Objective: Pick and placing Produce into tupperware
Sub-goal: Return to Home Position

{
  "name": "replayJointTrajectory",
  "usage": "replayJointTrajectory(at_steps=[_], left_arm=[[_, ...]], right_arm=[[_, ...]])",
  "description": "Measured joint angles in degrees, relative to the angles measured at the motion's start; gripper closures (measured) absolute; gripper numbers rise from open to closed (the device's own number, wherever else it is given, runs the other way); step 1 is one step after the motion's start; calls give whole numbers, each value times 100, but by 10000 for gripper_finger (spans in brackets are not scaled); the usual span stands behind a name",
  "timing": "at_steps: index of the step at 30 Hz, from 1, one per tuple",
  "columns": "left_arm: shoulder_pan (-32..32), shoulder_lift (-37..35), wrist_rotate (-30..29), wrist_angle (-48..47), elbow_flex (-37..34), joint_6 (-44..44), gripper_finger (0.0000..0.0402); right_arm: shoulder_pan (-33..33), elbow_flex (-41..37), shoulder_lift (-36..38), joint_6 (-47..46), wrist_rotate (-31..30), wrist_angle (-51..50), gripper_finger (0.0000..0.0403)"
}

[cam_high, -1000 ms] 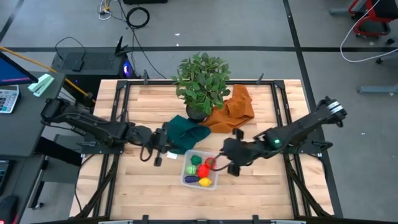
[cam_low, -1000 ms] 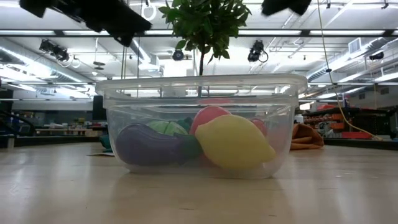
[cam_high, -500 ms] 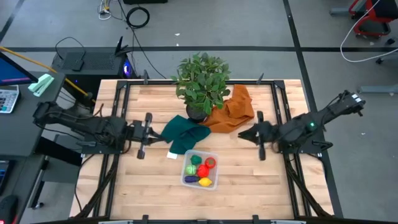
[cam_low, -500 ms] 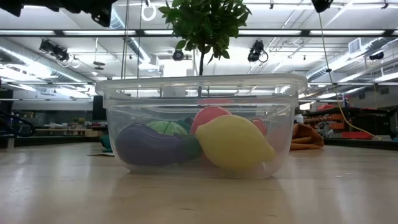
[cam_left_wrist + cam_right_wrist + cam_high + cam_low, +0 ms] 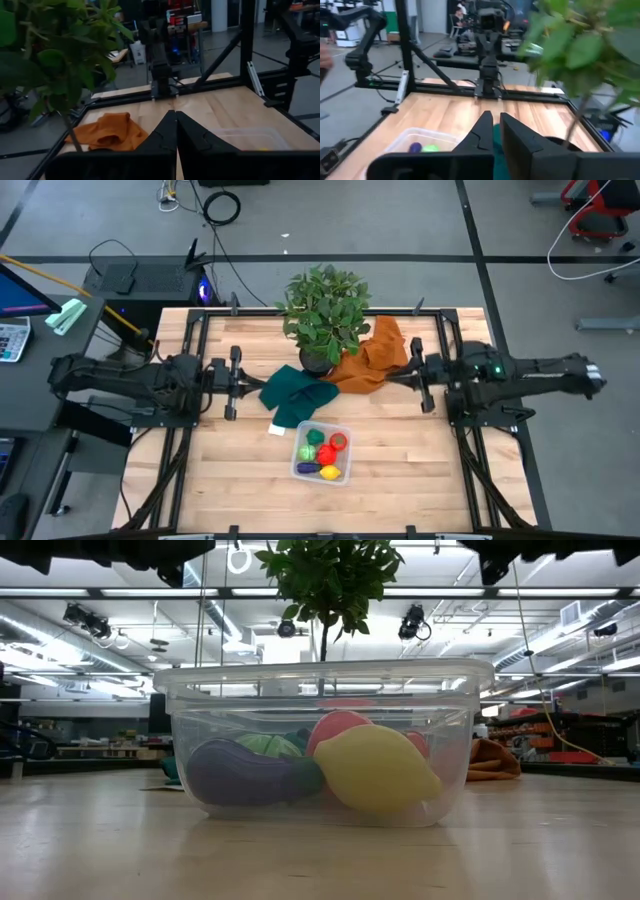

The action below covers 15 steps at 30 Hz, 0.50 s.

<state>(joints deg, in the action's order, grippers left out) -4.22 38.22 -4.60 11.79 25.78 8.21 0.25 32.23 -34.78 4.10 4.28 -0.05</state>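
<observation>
The clear tupperware (image 5: 322, 452) stands by its base on the wooden table, near the middle of the near half. It holds a yellow lemon (image 5: 375, 770), a purple eggplant (image 5: 240, 775), two red pieces (image 5: 335, 725) and green pieces. My left gripper (image 5: 232, 370) hovers left of the green cloth (image 5: 295, 395), away from the container, and its fingers meet in the left wrist view (image 5: 176, 117). My right gripper (image 5: 420, 380) hovers right of the orange cloth (image 5: 375, 355). A narrow gap shows between its fingers in the right wrist view (image 5: 496, 120). Neither holds anything.
A potted plant (image 5: 322, 310) stands at the far middle of the table, with the orange cloth beside it and the folded green cloth in front of it. Black frame rails (image 5: 190, 380) run along the table's left and right sides. Bare wood lies on both sides of the tupperware.
Both arms have drawn back from the tupperware and risen. The left gripper moved toward the table's left and far side, the right gripper toward the right and far side. The tupperware and its produce stayed where they were.
</observation>
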Motion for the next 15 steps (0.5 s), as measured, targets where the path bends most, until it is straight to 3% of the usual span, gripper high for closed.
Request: replayJointTrajectory(at_steps=[6, 15], left_arm=[[290, 0, 207, -21, 0, -141, 392], [171, 2, 210, -317, 0, -330, 392]], right_arm=[[-1093, 0, 94, -169, 1195, -333, 403], [-1235, 0, 920, -385, 1237, -1129, 403]])
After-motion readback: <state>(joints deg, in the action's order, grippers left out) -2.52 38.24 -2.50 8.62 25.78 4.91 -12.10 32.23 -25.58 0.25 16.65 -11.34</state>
